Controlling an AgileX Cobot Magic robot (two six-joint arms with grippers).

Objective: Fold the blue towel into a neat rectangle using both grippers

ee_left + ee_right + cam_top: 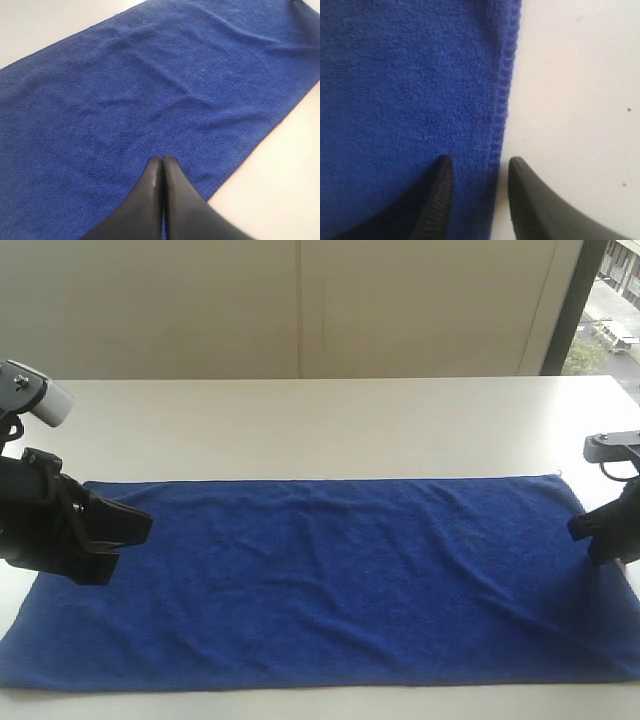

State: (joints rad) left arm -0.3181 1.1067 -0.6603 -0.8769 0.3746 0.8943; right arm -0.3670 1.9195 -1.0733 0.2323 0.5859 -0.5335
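- Nearest you is the deep royal-blue, soft microfibre towel (pixel 330 580), spread out in a single layer. One long edge runs close along the near edge of the pale cream tabletop (pixel 320 425).
- The towel reaches almost from the tabletop's left edge to its right edge. Its far long edge lies about halfway toward the far edge, with bare tabletop beyond it.
- The cloth is flat but not smooth: you can see shallow ripples across its middle and toward the right end.
- Your black left tool (pixel 140 528) is over the towel's left end, pointing toward the right edge of the tabletop.
- In the left wrist view the left tool (pixel 163 160) has its two narrow black fingers pressed tight together with nothing between them. They are above the cloth, just inside one of its long hems. The tips do not touch the towel.
- Your black right tool (pixel 585 530) sits at the towel's right end, near the right edge of the tabletop.
- In the right wrist view the right tool (pixel 479 162) has its jaws parted and straddles the towel's stitched short hem. One finger (pixel 440 185) is over the blue cloth and the other finger (pixel 530 200) is over bare tabletop.
- The hem between them lies flat and unpinched, so the right tool has hold of nothing.
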